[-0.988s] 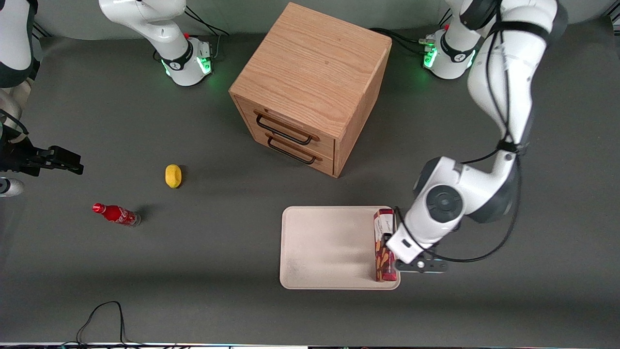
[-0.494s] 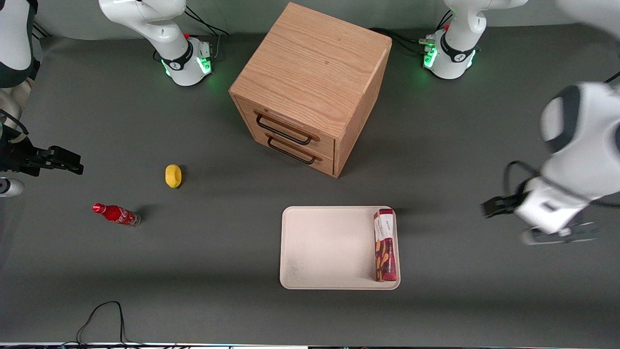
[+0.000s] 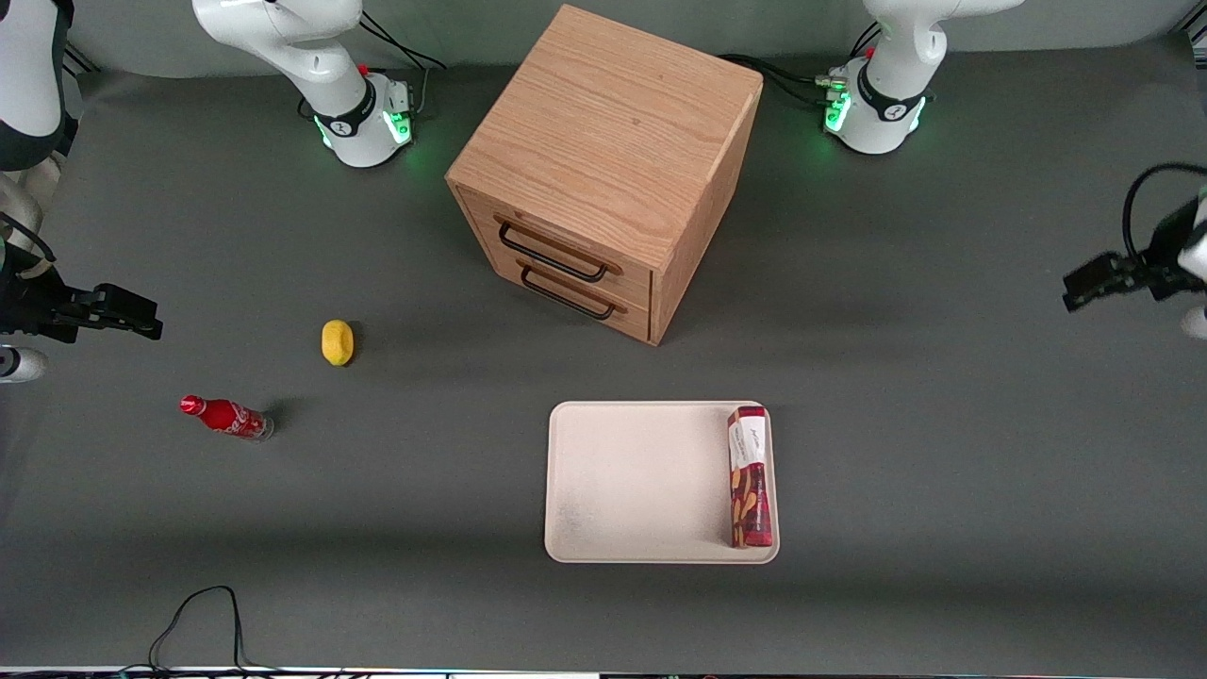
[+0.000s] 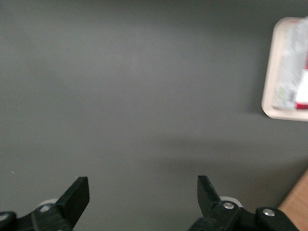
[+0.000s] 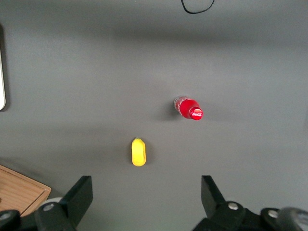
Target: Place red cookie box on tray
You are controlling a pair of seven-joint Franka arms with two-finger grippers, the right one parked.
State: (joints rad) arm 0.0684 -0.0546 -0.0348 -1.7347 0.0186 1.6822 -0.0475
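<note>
The red cookie box stands on its narrow edge on the cream-white tray, along the tray's rim toward the working arm's end. My left gripper hangs well away from it, raised over bare table at the working arm's end and farther from the front camera than the tray. In the left wrist view the gripper is open, with only grey table between its fingers. That view also catches one end of the tray with the box on it.
A wooden two-drawer cabinet stands mid-table, farther from the front camera than the tray. A yellow lemon-like object and a small red soda bottle lie toward the parked arm's end. A black cable loops near the front edge.
The gripper has let go of the box, lifted and swung away toward the working arm's end of the table. The box has stayed put on the tray.
</note>
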